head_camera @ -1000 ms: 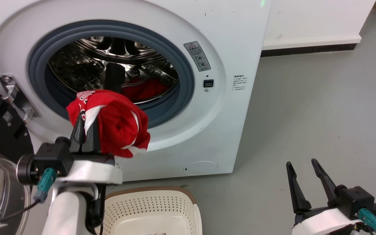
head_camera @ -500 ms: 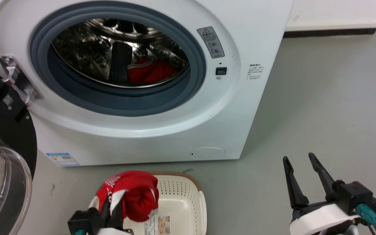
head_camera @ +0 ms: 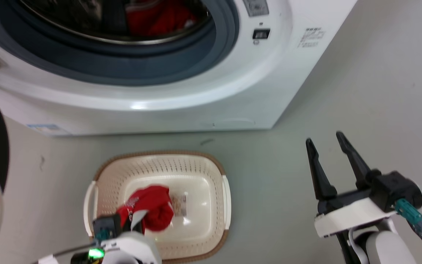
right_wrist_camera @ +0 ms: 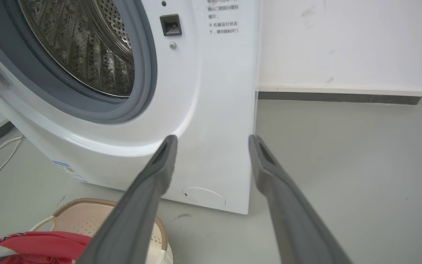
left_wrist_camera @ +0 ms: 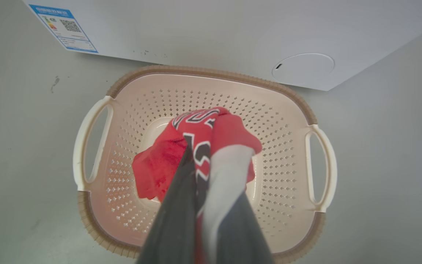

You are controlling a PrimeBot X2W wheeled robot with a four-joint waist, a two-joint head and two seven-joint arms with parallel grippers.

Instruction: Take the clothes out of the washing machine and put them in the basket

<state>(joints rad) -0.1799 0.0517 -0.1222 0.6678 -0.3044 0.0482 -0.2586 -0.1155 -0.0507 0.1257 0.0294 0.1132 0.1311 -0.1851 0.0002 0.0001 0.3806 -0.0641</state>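
One garment (head_camera: 148,209) is pinched in the left gripper (head_camera: 136,222), held over the basket (head_camera: 159,154). Left wrist view: its long axis runs along the fingers (left_wrist_camera: 174,220), pointing down past the tips (cloth wrapped round a finger may cling at release). Right wrist view: the right gripper (right_wrist_camera: 211,137) gapes, empty.

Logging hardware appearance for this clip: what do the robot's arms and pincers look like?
Right pincer: two long, dark, tapering fingers on a black block, glossy white wrist shell, teal connector with a dark cable. Left pincer: same dark grey fingers, white forearm, teal plug, and a green light glowing at the wrist.
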